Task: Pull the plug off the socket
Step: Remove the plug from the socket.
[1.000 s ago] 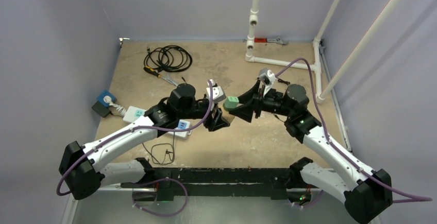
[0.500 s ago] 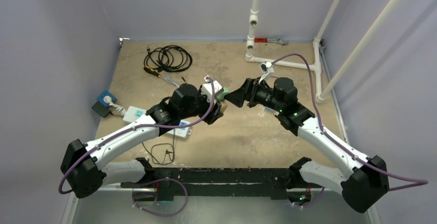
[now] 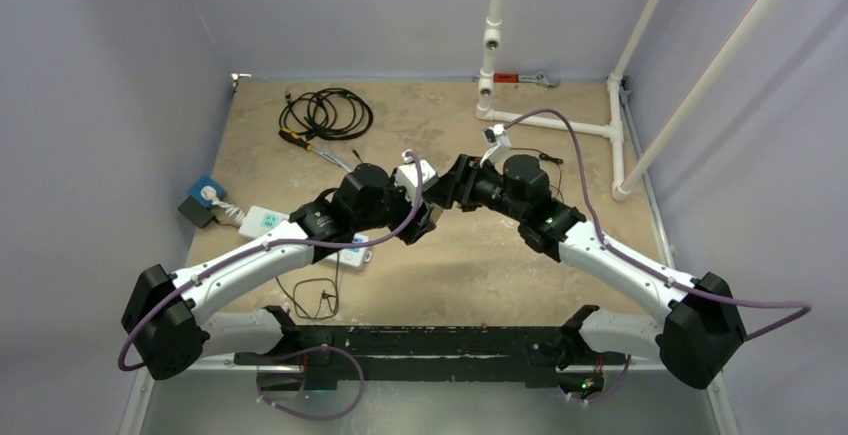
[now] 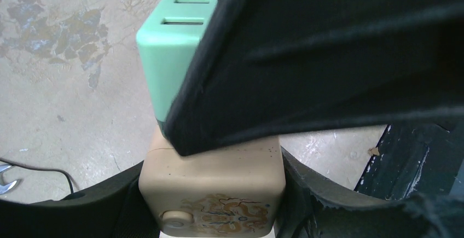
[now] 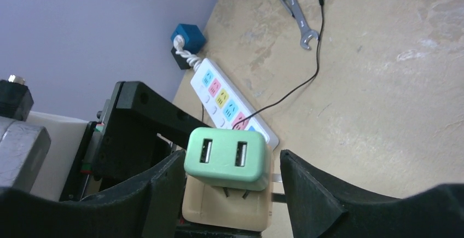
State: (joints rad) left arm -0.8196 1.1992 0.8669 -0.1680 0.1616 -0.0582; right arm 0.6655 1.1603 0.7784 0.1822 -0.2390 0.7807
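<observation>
A beige socket cube with a mint-green two-port USB plug pushed into it is held off the table. My left gripper is shut on the socket cube, one finger on each side. In the right wrist view the green plug sits on the socket, its prongs partly showing. My right gripper is open and straddles the plug, with a gap at its right finger. In the top view both grippers meet mid-table, left and right; the plug is hidden there.
A white power strip with coloured outlets and a blue adapter lie at the left. A coiled black cable and a screwdriver lie at the back left. A wrench lies nearby. A white PVC pipe frame stands at the back right.
My right arm has swung left and its open jaws have come around the green plug. My left gripper has shifted slightly down and back with the socket.
</observation>
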